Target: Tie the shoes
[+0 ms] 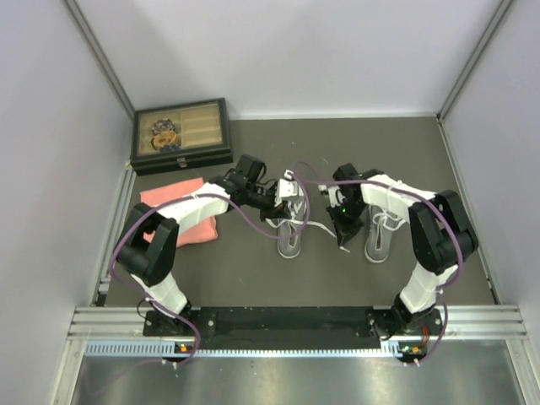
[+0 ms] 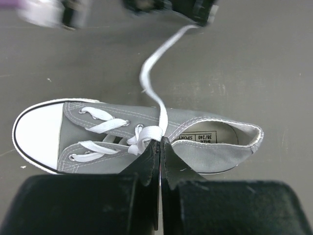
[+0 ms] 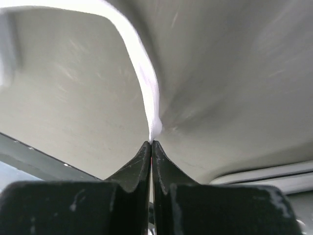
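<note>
Two grey sneakers with white toe caps stand side by side, the left shoe [image 1: 290,234] and the right shoe [image 1: 379,237]. My left gripper [image 1: 285,201] hovers over the left shoe [image 2: 205,149] and is shut on its white lace at the crossing above the tongue [image 2: 146,134]. The gripper's own tips show in the left wrist view [image 2: 160,140]. One lace strand [image 2: 151,68] runs from there across the mat to my right gripper [image 1: 344,226], which is shut on the lace [image 3: 146,83] between the shoes. Its tips show in the right wrist view [image 3: 151,142].
A dark jewellery box [image 1: 180,135] sits at the back left. A pink folded cloth [image 1: 179,211] lies under the left arm. The grey mat [image 1: 253,278] is walled by white panels on three sides.
</note>
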Motion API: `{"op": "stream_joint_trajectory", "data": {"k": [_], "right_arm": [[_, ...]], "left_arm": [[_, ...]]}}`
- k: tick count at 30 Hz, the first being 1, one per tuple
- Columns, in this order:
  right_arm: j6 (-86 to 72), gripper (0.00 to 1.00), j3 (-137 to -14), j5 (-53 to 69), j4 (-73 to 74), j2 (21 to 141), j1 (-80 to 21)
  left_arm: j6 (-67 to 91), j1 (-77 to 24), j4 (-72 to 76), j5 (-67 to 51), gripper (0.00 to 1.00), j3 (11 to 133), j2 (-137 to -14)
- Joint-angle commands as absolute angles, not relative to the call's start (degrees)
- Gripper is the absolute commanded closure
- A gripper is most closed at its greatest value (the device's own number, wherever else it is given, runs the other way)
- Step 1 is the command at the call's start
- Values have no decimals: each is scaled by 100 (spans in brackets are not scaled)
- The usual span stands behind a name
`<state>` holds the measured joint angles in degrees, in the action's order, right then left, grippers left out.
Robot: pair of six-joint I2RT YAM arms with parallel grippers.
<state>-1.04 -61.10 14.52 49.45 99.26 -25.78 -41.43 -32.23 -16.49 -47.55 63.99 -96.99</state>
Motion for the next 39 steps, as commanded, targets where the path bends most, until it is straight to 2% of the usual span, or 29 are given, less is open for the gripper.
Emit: {"op": "stream_joint_trajectory", "data": {"k": [1, 6, 12, 19, 29, 31, 32, 34, 35, 37, 39], "right_arm": [[228, 100, -7170, 1977, 4764, 9712, -2215], [273, 100, -8522, 2704, 4676, 10036, -2145], [-174, 100, -9420, 3374, 4220, 10731, -2398], [-844, 100, -9887, 3972, 3059, 11074, -2943], [-932, 100, -10222, 4183, 3102, 11803, -3480], [-871, 90, -10213, 4280, 3269, 11847, -3498], [-792, 80, -10230, 4298, 3348, 11830, -3498], [-642, 71, -10230, 4280, 3673, 11743, -3454], [-528, 61, -10213, 4306, 3761, 11603, -3384], [-440, 56, -10169, 4385, 3972, 11435, -3279], [-247, 54, -10125, 4517, 4261, 11233, -3077]], "left_arm": [[-4385, -3252, -1494, -5054, 100, 6302, -9343], [-4491, -3252, -1468, -5098, 100, 6240, -9281], [-4579, -3261, -1283, -5177, 100, 6135, -9202], [-4772, -3261, -1345, -5247, 100, 6117, -9141], [-4860, -3261, -1327, -5203, 100, 6065, -9193], [-4895, -3261, -1327, -5194, 100, 6056, -9211], [-4904, -3269, -1318, -5203, 100, 6047, -9211], [-4913, -3269, -1327, -5186, 100, 6038, -9228], [-4913, -3261, -1301, -5194, 100, 6029, -9229], [-4913, -3261, -1292, -5194, 100, 6012, -9229], [-4913, -3261, -1248, -5194, 100, 5994, -9229]]}}
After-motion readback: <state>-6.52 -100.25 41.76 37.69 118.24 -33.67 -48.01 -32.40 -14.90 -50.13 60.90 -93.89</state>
